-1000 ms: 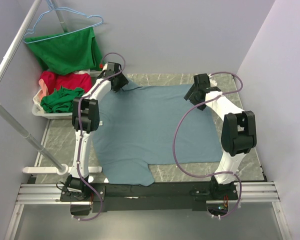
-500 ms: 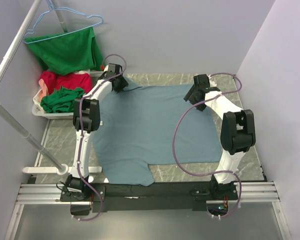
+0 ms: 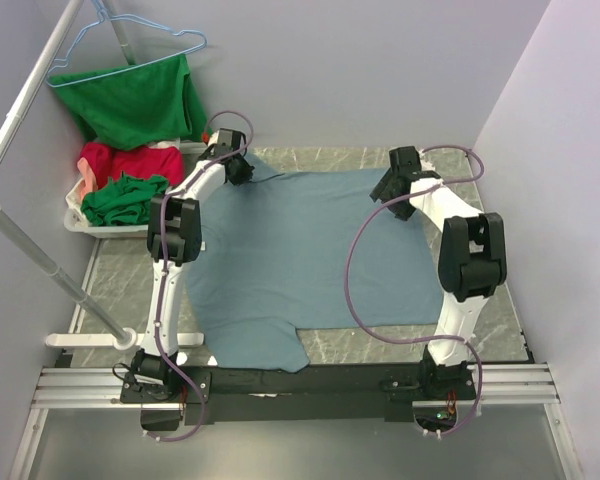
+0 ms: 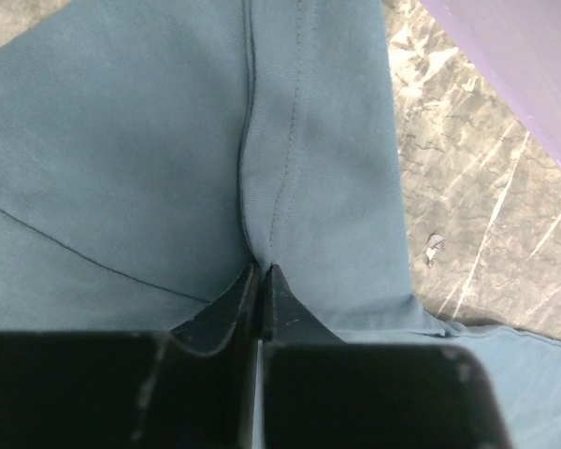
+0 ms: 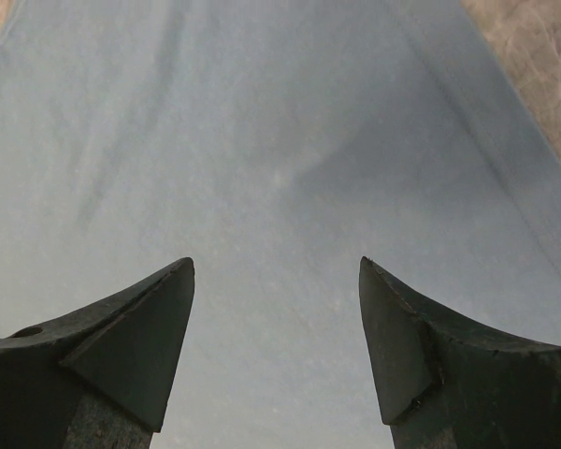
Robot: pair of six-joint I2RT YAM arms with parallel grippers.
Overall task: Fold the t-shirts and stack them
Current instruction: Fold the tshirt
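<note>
While the grey-blue t-shirt lies spread flat across the table, we have the left pincer clenched on a pinch of its seam near the far left corner. Our right pincer hangs released over the cloth toward the far right corner. We judge the first fold is starting; next, the right must grip too.

From above, the left arm covers the left edge of the grey-blue shirt. At the left wrist, a pinched fold is hidden inside the left claw. A crumpled green shirt partly buries the red shirt.
</note>
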